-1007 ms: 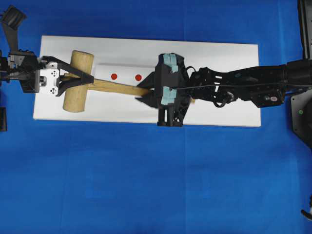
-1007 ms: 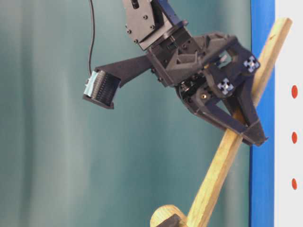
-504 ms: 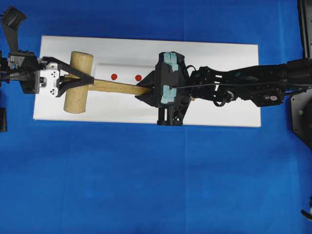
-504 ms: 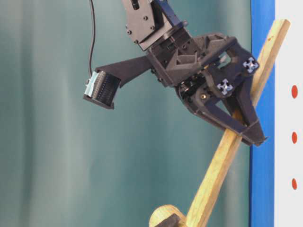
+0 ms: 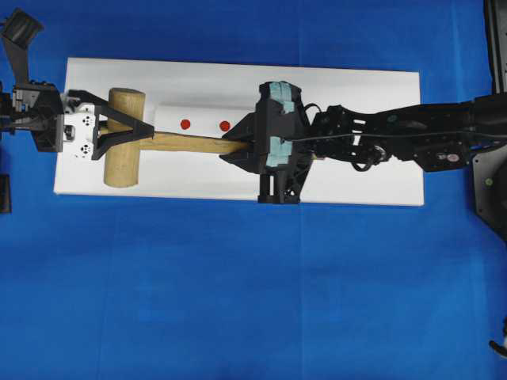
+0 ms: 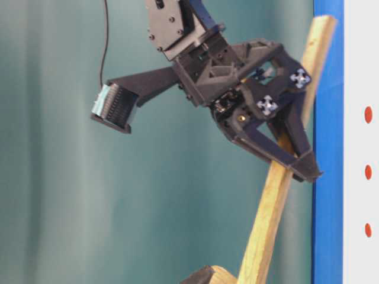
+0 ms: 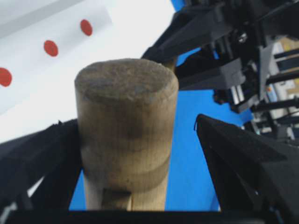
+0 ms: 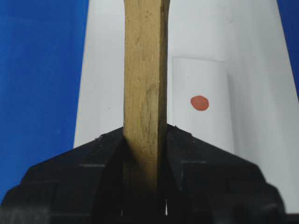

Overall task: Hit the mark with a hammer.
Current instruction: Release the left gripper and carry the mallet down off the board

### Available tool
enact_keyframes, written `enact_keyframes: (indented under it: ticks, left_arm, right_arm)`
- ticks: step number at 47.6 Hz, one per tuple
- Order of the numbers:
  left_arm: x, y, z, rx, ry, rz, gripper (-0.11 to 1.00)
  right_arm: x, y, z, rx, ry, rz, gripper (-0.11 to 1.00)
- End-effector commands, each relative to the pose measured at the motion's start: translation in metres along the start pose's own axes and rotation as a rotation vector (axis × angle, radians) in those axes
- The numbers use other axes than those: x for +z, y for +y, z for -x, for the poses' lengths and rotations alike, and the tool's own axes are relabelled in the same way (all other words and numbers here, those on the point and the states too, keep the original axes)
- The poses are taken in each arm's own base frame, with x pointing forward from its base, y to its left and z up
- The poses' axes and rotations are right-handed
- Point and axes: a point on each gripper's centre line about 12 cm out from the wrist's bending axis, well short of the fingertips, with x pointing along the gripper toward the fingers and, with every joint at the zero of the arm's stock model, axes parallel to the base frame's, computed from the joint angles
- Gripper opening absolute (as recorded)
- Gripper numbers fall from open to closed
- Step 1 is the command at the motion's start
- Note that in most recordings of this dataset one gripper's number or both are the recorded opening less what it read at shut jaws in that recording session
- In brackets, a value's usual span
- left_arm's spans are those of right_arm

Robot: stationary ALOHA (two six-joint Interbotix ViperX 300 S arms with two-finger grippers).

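Note:
The wooden hammer (image 5: 125, 141) hangs tilted over the white board (image 5: 356, 87), head higher than the handle end. My right gripper (image 8: 145, 133) is shut on its handle (image 5: 198, 143). My left gripper (image 7: 130, 121) stands open around the head (image 7: 126, 121), with a clear gap beside its right finger (image 7: 233, 154). Three red dots sit in a row on a white strip (image 5: 206, 113). The mark (image 6: 368, 114), also the farthest dot in the left wrist view (image 7: 86, 27), looks slightly the largest. In the overhead view my right gripper (image 5: 238, 147) hides it.
Two smaller red dots (image 5: 184, 123) (image 5: 224, 125) lie on the strip between the hammer head and the right gripper. Blue cloth (image 5: 238, 285) surrounds the board on all sides. The right arm (image 5: 396, 138) stretches across the board's right half.
The left gripper has opened and let go of the hammer's head. The right gripper has lifted the hammer a little; the head has shifted slightly left and down in the overhead view.

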Motion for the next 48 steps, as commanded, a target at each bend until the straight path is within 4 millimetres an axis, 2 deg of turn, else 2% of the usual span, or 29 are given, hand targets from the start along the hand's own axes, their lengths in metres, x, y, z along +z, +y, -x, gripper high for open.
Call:
enact_keyframes:
  ticks: [1, 8, 20, 28, 37, 41, 48]
  left_arm:
    - [0.007, -0.011, 0.003, -0.027, -0.015, -0.006, 0.85]
    - [0.004, -0.006, 0.015, -0.009, -0.005, -0.002, 0.85]
    - [0.005, -0.008, 0.05, -0.076, -0.044, -0.005, 0.84]
    - [0.005, -0.009, 0.065, -0.099, -0.056, -0.013, 0.84]
    - [0.004, -0.006, 0.067, -0.085, -0.052, -0.043, 0.84]
    - [0.004, -0.007, 0.066, -0.087, -0.054, -0.083, 0.84]
    - [0.005, -0.008, 0.067, -0.091, -0.065, -0.175, 0.84]
  right_arm:
    - [0.014, 0.002, 0.015, 0.009, -0.045, -0.001, 0.07]
    - [0.005, 0.0, 0.035, 0.009, -0.04, -0.012, 0.07]
    - [-0.008, -0.004, 0.064, 0.003, -0.046, -0.041, 0.07]
    - [-0.007, -0.004, 0.065, 0.003, -0.05, -0.046, 0.07]
    - [-0.003, -0.005, 0.065, -0.002, -0.062, -0.06, 0.07]
    - [-0.003, 0.001, 0.065, 0.01, -0.061, -0.087, 0.07]
    - [-0.002, 0.025, 0.062, 0.061, -0.052, -0.123, 0.07]
